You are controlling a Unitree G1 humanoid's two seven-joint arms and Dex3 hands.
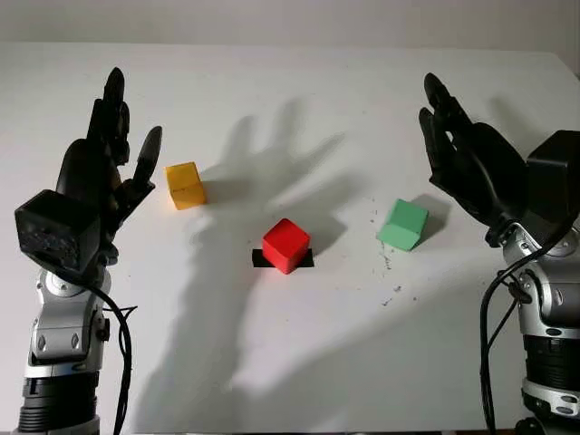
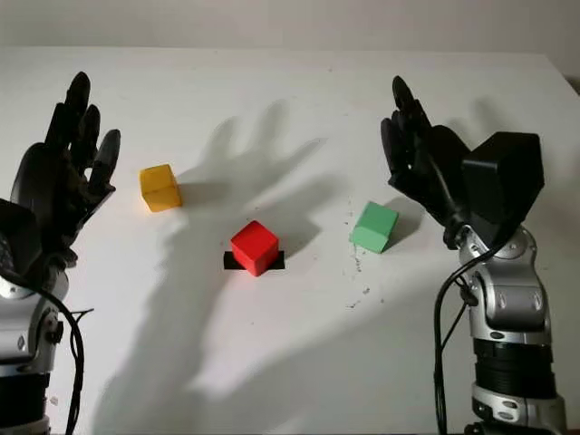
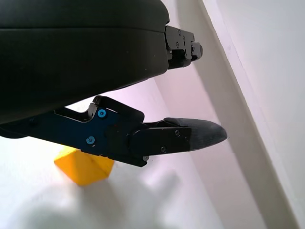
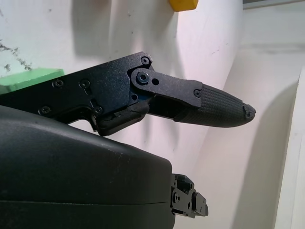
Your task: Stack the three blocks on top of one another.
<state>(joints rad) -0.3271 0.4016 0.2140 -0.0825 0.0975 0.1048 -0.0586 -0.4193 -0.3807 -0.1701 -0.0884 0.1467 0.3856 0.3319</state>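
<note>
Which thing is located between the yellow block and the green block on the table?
The red block sits between the yellow block and the green block, a little nearer the robot, on a black mark. The left eye view shows this.

Looks like a robot lab test bench, probably. Plain white table (image 1: 290,362) against a bare pale wall (image 1: 272,18), nothing domestic around. Black tape mark (image 1: 305,259) near the table's middle, under the red block (image 1: 285,244), reads as a placement marker. Small dark specks (image 1: 388,263) toward the right edge.
</note>
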